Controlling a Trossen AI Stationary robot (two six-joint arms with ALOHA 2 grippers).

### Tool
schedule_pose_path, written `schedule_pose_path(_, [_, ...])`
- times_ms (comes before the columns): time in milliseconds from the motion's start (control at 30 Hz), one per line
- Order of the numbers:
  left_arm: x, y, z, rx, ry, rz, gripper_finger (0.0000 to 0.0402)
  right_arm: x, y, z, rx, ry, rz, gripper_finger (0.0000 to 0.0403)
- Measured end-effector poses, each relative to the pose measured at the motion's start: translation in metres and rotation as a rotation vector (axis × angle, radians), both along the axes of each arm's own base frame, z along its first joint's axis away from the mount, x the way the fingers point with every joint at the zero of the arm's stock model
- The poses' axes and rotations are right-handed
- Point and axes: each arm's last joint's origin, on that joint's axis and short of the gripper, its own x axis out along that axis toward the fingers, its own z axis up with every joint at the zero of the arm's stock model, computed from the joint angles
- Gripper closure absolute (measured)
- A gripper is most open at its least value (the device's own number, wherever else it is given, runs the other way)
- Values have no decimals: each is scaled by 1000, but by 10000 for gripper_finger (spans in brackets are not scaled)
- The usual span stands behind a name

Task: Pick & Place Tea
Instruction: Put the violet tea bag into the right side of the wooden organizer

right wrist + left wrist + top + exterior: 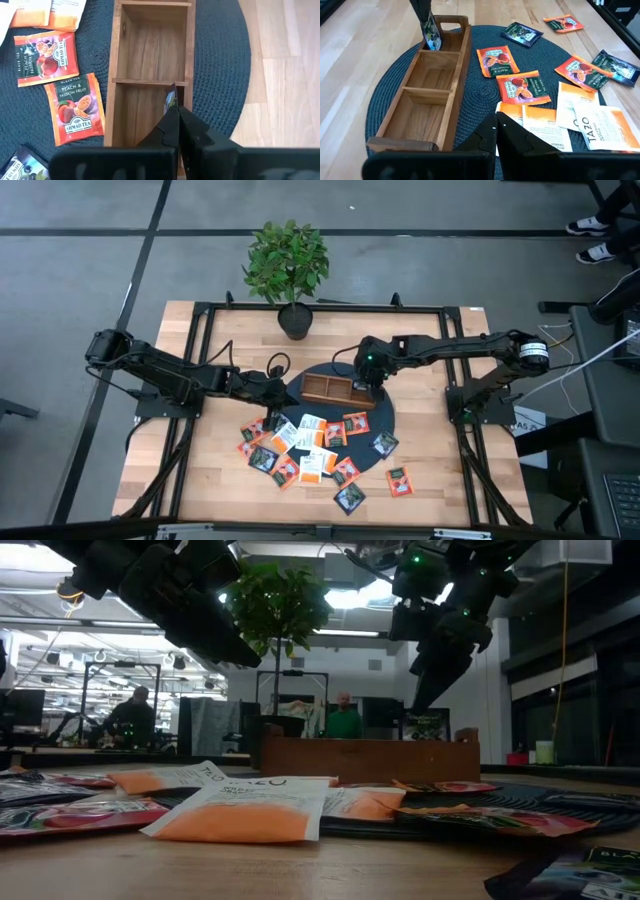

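Note:
A long brown wooden tray with three compartments lies on a dark round mat. My right gripper stands over the tray's right end compartment, shut on a dark tea sachet. The sachet hangs into that compartment, next to the tray's handle end. Several loose tea sachets, orange, white and dark, lie flat on the mat and the wood near the table's front edge. My left gripper is shut on nothing and hovers just left of the tray, above the white and orange sachets. My right gripper pinches the dark sachet by its upper edge between its two fingers. The fingers come from above, slanting down. The sachet hangs upright below them, edge-on in the right wrist view, with its lower part inside the end compartment. Whether it touches the tray's floor, I cannot tell.
A potted plant stands at the table's far edge behind the tray. A black metal frame runs around the tabletop. The tray's other two compartments hold nothing. People sit in the room beyond the table.

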Motion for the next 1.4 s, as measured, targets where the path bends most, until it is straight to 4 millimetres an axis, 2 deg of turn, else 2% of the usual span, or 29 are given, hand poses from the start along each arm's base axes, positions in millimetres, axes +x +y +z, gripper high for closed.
schedule_pose_path(1400, [0, 0, 0, -15, 0, 4, 398, 3, 2, -4, -17, 10, -30, 393])
